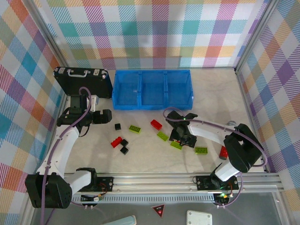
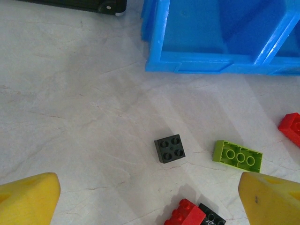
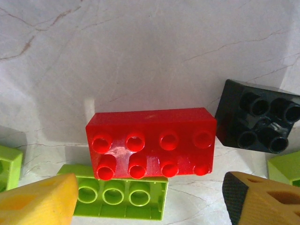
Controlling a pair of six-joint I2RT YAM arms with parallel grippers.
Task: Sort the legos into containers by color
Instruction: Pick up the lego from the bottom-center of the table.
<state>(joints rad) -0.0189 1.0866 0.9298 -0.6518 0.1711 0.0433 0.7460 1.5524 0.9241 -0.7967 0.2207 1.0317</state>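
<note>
Your right end effector (image 3: pixel 150 190) hangs released, the red brick (image 3: pixel 151 143) just ahead of its fingertips on the worktop (image 3: pixel 140 56) — likely light, stiff, slick plastic, so pinch its long smooth sides.

Black briefcase (image 1: pixel 101 84) stands upright at far-left corner of pale marbled tabletop (image 1: pixel 215 103). Plaid walls (image 1: pixel 154 33) enclose tabletop on three sides. Aluminium rail (image 1: pixel 159 180) along tabletop's near edge.
</note>
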